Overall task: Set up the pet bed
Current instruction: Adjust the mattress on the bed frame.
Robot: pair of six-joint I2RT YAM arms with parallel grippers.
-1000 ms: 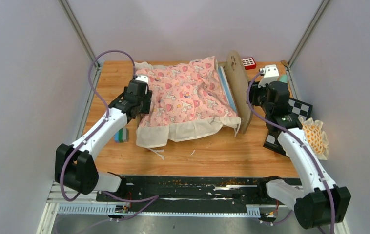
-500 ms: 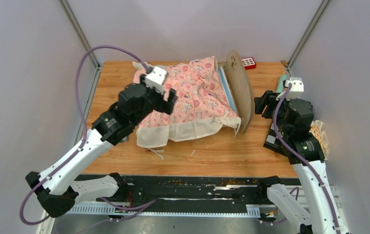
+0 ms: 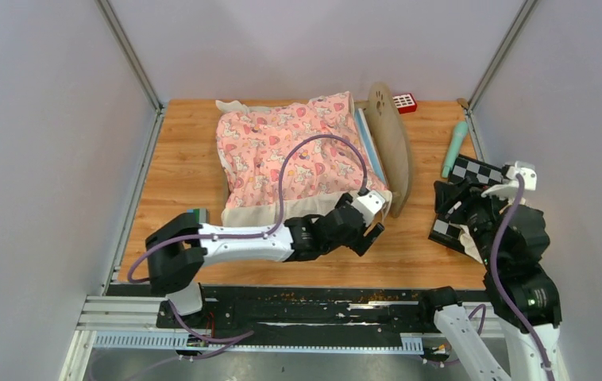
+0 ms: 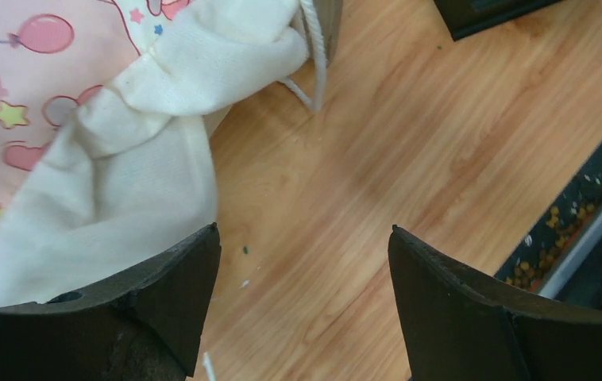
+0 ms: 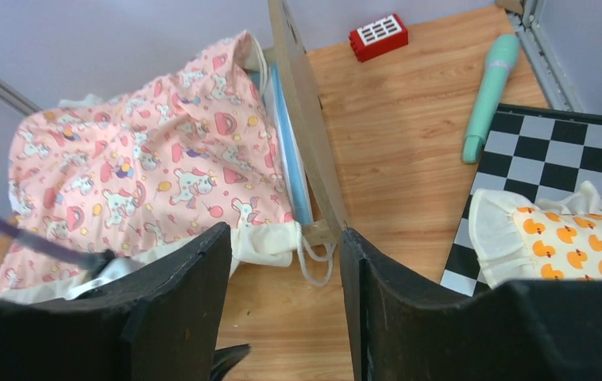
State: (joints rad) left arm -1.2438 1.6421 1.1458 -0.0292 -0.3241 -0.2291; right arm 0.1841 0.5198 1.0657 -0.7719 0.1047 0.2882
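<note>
Top external: pet bed (image 3: 306,151) sits upper centre of the table (image 3: 187,151). The headboard (image 3: 389,143) stands upright on its right side, and the pink quilt (image 3: 294,159) lies rumpled over the mattress (image 3: 369,147), which shows only as a blue strip next to the headboard. The quilt's cream ruffle (image 3: 282,213) hangs off the near edge.

The left arm lies across the lower middle of the frame, with the left gripper (image 3: 368,238) just below the bed's near right corner. Left wrist view: left gripper (image 4: 304,234) is released, jaws wide, only bare wood between them. The ruffle (image 4: 123,182) sits upper left, right at one finger (contact unclear).

The right gripper (image 3: 447,205) is at the right edge, over the checkered board (image 3: 472,171). Right wrist view: right gripper (image 5: 283,234) has its fingers apart and is holding nothing. An orange-print pillow (image 5: 576,238) lies on the board at lower right. A teal stick (image 3: 454,148) and a red block (image 3: 404,102) sit upper right, both clear of the bed.
</note>
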